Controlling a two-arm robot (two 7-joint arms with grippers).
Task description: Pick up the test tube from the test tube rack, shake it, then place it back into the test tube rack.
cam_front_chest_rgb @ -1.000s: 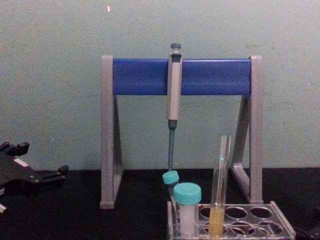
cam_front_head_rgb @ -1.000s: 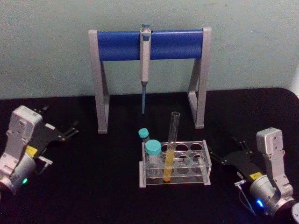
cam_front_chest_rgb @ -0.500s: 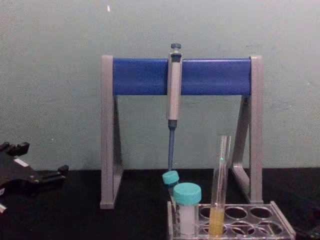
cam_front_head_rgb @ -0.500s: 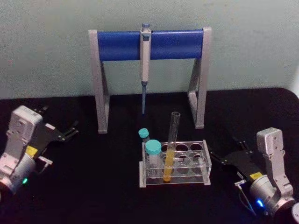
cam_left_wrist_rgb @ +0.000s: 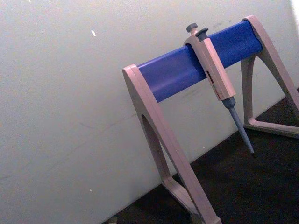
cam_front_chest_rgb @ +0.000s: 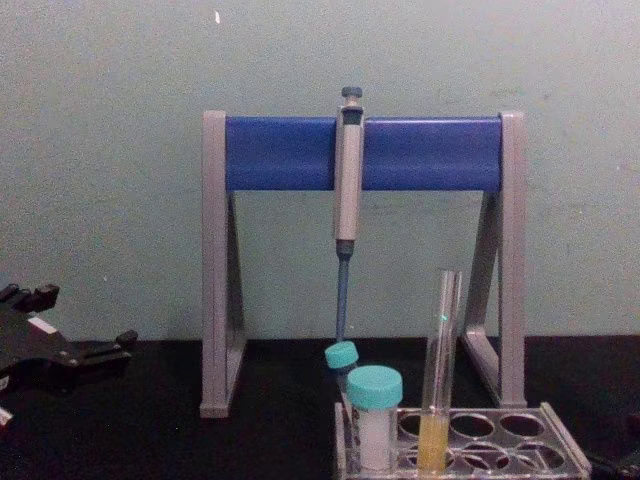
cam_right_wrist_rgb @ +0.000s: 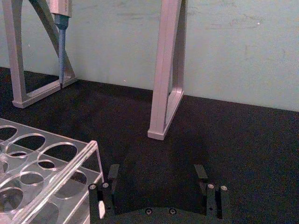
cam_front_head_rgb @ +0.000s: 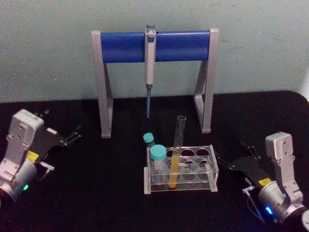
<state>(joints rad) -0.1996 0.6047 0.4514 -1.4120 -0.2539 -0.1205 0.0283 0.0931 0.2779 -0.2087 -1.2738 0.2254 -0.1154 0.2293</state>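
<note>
The test tube [cam_front_head_rgb: 177, 152] is a tall clear glass tube with yellow-orange liquid in its lower part. It stands slightly tilted in the low clear test tube rack [cam_front_head_rgb: 203, 150] at the table's middle front, and shows from the side in the chest view as the test tube [cam_front_chest_rgb: 440, 370] in the rack [cam_front_chest_rgb: 560, 456]. My right gripper [cam_front_head_rgb: 231, 153] rests open just right of the rack, apart from it. The right wrist view shows that gripper [cam_right_wrist_rgb: 157, 172] with nothing between its fingers and the rack's corner [cam_right_wrist_rgb: 60, 163] beside it. My left gripper [cam_front_head_rgb: 63, 123] sits open far left, also in the chest view [cam_front_chest_rgb: 85, 318].
Two teal-capped white vials [cam_front_head_rgb: 157, 155] stand in the rack's left end, next to the tube. Behind the rack stands a big blue-and-grey pipette stand [cam_front_head_rgb: 125, 47] with a grey-blue pipette [cam_front_head_rgb: 150, 63] hanging from it. The black table [cam_front_head_rgb: 106, 193] ends at a pale wall.
</note>
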